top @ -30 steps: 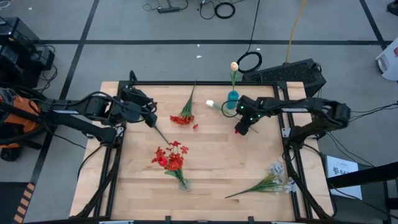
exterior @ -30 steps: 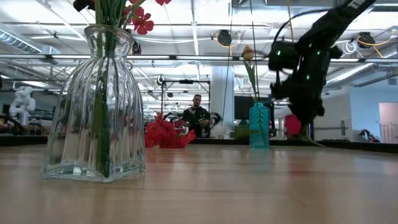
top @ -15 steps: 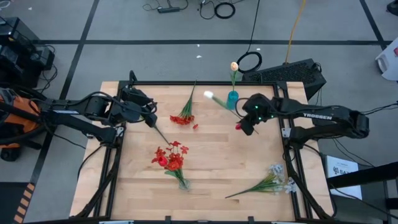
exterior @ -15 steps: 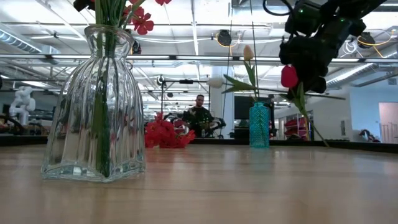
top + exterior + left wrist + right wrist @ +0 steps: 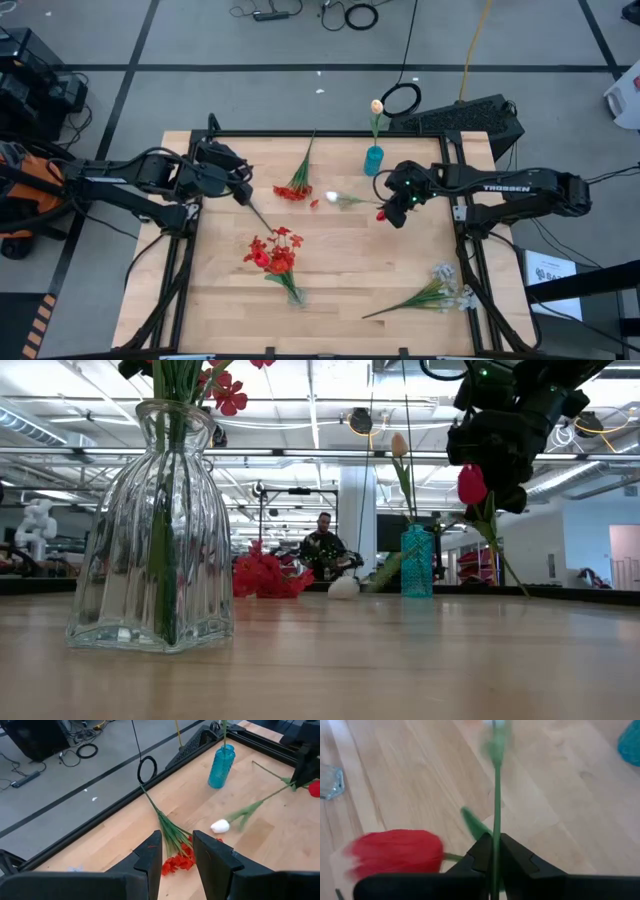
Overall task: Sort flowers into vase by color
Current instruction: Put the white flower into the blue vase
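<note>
My right gripper (image 5: 392, 213) hangs over the table's middle right, shut on two stems. One is a white tulip whose bud (image 5: 332, 199) lies on the wood. The other is a red rosebud (image 5: 471, 484) up beside the fingers. My left gripper (image 5: 177, 852) is open above the table's far left. Beyond it lies a red blossom cluster (image 5: 293, 189) on its side. A clear glass vase (image 5: 155, 530) holds red flowers (image 5: 272, 252). A blue vase (image 5: 373, 160) holds one cream tulip (image 5: 377, 105). White sprays (image 5: 440, 293) lie at the near right. My right gripper pinches the white tulip's green stalk (image 5: 496, 820) between its two fingers, coming from above. That stalk slants down toward the table's left, with the bud end (image 5: 343, 587) on the table. The rosebud's short stalk (image 5: 452, 856) runs into the same pinch; the bud (image 5: 395, 851) is lifted clear.
A raised black frame (image 5: 330, 135) rims the wooden top. The blue vase stands close to the right gripper on its far side. A loose red petal (image 5: 314, 203) lies near the cluster. Bare wood (image 5: 350, 260) spans the middle. A person (image 5: 322, 545) shows far behind the table.
The right gripper rose from the table with both stems, then shifted slightly toward the near edge, away from the blue vase. The white tulip swung about: its bud went up toward the far edge, then dropped onto the wood left of the gripper. The rosebud rose clear.
</note>
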### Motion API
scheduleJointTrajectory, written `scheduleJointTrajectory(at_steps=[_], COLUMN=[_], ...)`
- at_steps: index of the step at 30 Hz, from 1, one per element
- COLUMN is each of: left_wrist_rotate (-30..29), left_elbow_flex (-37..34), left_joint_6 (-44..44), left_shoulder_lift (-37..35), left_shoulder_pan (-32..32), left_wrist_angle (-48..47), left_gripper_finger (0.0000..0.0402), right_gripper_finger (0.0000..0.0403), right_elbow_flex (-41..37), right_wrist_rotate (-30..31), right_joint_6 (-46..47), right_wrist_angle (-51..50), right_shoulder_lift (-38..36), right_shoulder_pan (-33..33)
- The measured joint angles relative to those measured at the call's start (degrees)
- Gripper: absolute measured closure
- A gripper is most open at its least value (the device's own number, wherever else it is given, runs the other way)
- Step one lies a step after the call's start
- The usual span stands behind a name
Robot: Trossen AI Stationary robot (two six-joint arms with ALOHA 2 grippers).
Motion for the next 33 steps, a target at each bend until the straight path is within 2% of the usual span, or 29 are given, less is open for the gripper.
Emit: scheduleJointTrajectory(at_steps=[14, 22, 25, 28, 33], left_wrist_rotate=[0.4, 0.4, 0.4, 0.4, 0.38], left_elbow_flex=[0.0, 0.0, 0.0, 0.0, 0.0], left_joint_6=[-0.04, -0.04, -0.05, -0.04, -0.04], left_shoulder_lift=[0.0, 0.0, 0.0, -0.02, -0.02], left_shoulder_pan=[-0.02, 0.0, -0.02, 0.0, 0.0], left_wrist_angle=[0.02, 0.04, 0.04, 0.04, 0.04], left_gripper_finger=[0.0286, 0.0286, 0.0286, 0.0286, 0.0286], right_gripper_finger=[0.0374, 0.0368, 0.0349, 0.0319, 0.027], right_elbow_flex=[0.04, 0.04, 0.07, 0.58, 1.42], right_wrist_rotate=[0.05, -0.12, -1.14, -0.69, 5.37], right_joint_6=[-0.04, -1.64, -2.0, -3.07, -4.2], right_wrist_angle=[3.56, 14.41, 18.31, 17.83, 17.95], right_shoulder_lift=[11.13, 16.4, 18.48, 20.86, 25.23], right_shoulder_pan=[2.06, 2.52, 3.31, 4.16, 5.78])
